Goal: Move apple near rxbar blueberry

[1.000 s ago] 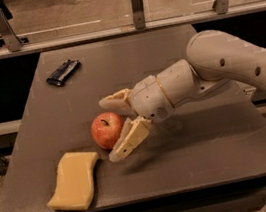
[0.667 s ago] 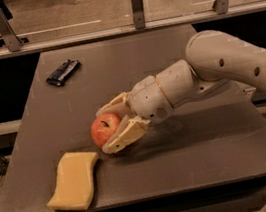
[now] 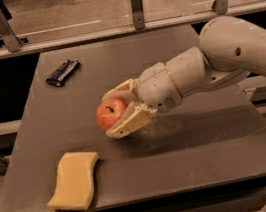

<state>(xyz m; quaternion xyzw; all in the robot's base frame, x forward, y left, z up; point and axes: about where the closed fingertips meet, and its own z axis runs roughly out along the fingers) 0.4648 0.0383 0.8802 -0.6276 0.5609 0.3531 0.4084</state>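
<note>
Inspection of the dark grey table [image 3: 213,160], taken from its left side to its right. At the front left corner lies a pale yellow wavy sponge [image 3: 74,180], flat on the surface and close to the front edge. Farther back on the left, near the rear edge, the rxbar blueberry [image 3: 63,72] lies flat in its dark shiny wrapper, set at a slant to the table edge. It stands alone, with nothing touching it. Toward the middle of the table is the apple [image 3: 107,113], red with yellowish patches and its stem hollow facing upward. It sits between the sponge and the bar, well apart from both and to the right of both. The apple is inside the gripper [image 3: 112,114], which reaches in from the right and is clamped on it, one cream finger curving around the far side and the other wedged against the near side. Only the apple's left face protrudes past the fingertips. A shadow falls on the table below and to the right of the gripper; whether the apple touches the surface cannot be determined from this position. Behind the gripper the pale, bulky arm [image 3: 235,53] extends to the right edge of view, above the table's right half. Along the rear runs a rail with upright metal posts [image 3: 137,5].
</note>
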